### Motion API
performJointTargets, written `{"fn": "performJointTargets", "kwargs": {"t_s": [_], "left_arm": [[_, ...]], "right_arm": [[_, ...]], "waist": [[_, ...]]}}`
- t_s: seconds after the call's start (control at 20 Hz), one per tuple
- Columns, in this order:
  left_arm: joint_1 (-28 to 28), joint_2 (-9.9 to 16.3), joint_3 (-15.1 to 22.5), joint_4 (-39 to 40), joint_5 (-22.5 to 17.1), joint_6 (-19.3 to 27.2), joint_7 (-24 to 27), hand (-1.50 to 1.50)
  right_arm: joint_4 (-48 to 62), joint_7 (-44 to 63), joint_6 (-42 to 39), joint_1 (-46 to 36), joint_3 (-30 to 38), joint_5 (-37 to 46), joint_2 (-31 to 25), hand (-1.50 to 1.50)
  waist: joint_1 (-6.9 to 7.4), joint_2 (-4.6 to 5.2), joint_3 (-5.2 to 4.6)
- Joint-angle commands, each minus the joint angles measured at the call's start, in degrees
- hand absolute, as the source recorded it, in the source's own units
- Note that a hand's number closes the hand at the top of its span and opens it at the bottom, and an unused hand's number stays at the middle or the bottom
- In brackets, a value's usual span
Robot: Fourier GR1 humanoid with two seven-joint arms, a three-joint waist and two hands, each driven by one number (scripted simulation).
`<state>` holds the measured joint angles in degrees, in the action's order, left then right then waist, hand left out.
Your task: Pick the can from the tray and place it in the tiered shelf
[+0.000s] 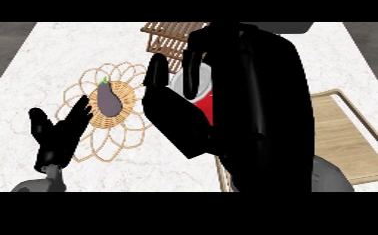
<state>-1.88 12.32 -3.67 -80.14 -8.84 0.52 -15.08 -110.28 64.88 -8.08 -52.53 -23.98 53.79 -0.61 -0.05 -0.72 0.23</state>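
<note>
Step in hand, as judged: carrying phase. The red and silver cylindrical can (201, 96) is sitting off the pale wooden tray (347, 134), inside the right hand (244, 104), whose black fingers and thumb are curling round it and hiding most of it; only a sliver of silver top and red wall is showing. The can is lying between the tray and the brown slatted wooden tiered shelf (173, 36), nearer the shelf.

Next move, as judged: the hand is needing to travel on toward the shelf, which is standing just beyond the can, line the can up with 1 tier, set it down upright, then uncurl. Risk: the hand is blocking sight of the can's base, so the clearance over the shelf edge cannot be told.

Pose: right forearm is rising steeply toward the view, hand large, thumb on the side away from the tray. The left hand (55, 131) is resting well clear of the shelf, fingers spread and pointing up, beside the round woven wicker mat (111, 114) carrying a purple eggplant (109, 100) on the white marbled worktop (66, 54).
</note>
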Motion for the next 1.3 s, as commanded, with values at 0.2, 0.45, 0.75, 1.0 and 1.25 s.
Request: {"fn": "performJointTargets", "kwargs": {"t_s": [0.2, 0.45, 0.75, 1.0, 1.25], "left_arm": [[1.4, -0.5, 0.7, 0.9, 0.8, 0.0, -1.3, 0.0], [-0.6, -1.3, 0.7, 2.7, 1.3, 0.6, -1.4, 0.0], [0.7, -1.7, 0.9, 0.7, 0.3, -0.4, -3.0, 0.0], [-2.2, -0.2, -1.0, 2.0, 0.2, -0.7, -3.2, 0.0], [-3.4, -3.0, 1.2, 2.2, 2.3, 1.6, -4.9, 0.0]], "right_arm": [[7.6, 4.4, -7.2, -12.6, 16.1, -2.3, -1.2, 1.5], [13.9, 1.5, -10.8, -20.3, 22.8, -5.8, -4.2, 1.5], [22.2, -8.8, -10.7, -18.1, 26.3, -9.1, -8.8, 1.5], [30.4, -15.3, -7.5, -18.1, 24.5, -7.1, -9.0, 1.5], [37.4, -19.4, -6.7, -21.4, 27.8, -7.5, -12.3, 1.5]], "waist": [[0.25, 0.56, -0.29], [0.07, 0.62, -0.3], [0.39, 0.77, -0.27], [0.73, 0.89, -0.28], [0.57, 0.87, -0.26]]}}
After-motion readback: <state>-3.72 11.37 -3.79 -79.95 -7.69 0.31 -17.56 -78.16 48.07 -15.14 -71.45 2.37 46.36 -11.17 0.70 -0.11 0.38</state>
